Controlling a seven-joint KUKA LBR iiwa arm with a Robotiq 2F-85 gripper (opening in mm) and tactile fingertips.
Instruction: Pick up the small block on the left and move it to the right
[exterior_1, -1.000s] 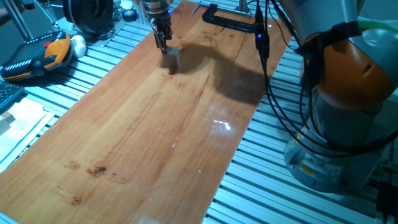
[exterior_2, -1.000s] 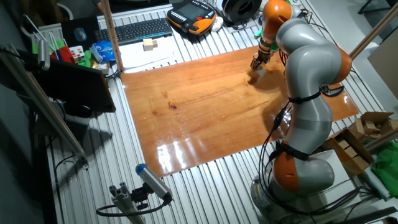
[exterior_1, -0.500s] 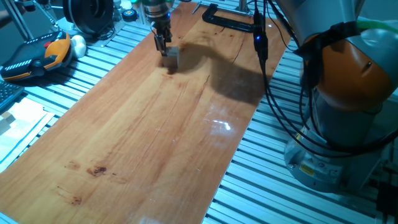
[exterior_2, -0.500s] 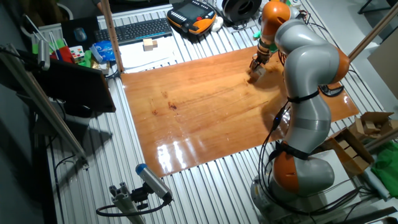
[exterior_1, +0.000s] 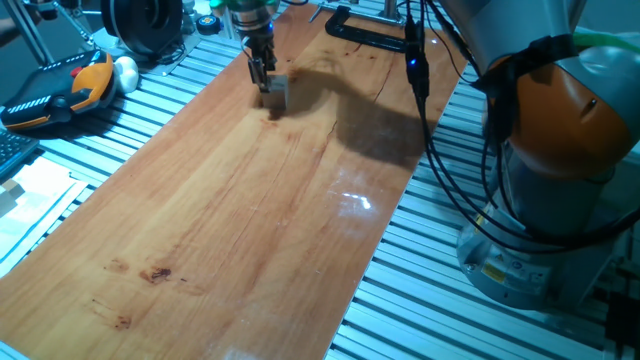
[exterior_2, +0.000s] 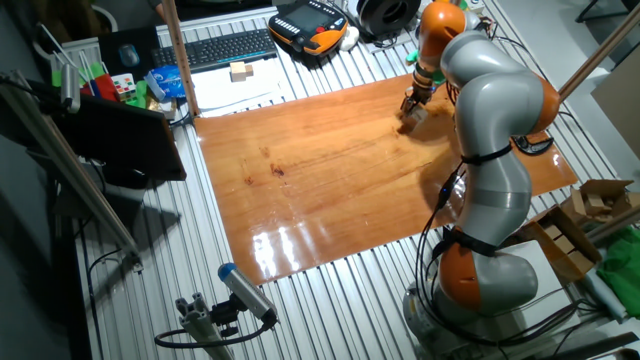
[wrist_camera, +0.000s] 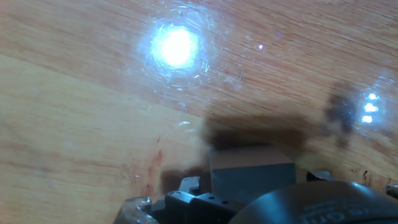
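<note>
**Small block at the far end of the board, gripper right at it**

Small block (exterior_1: 276, 91), pale and plain, sitting on the wooden board (exterior_1: 230, 210) near its far end. Seen again from the other side (exterior_2: 412, 116), close to the far right edge of the board (exterior_2: 330, 170). In the hand view, showing as a grey-looking square (wrist_camera: 250, 174) low in the middle, with a dark shadow just above it on the wood.

Gripper (exterior_1: 260, 72) reaching down from above, fingertips right at the top left of the block. Touching or just beside it: cannot tell. Spread, not pinching. From the other side, gripper (exterior_2: 410, 104) just above the block.

Grey and orange robot arm (exterior_2: 490, 150) bending over the right side of the board. Black cables (exterior_1: 435, 130) hanging beside it.

Off the board, on the metal table (exterior_1: 450, 300): a black and orange controller (exterior_1: 65, 90) to the far left, a keyboard (exterior_2: 228, 47), and a black clamp (exterior_1: 365, 30) at the far edge.
</note>
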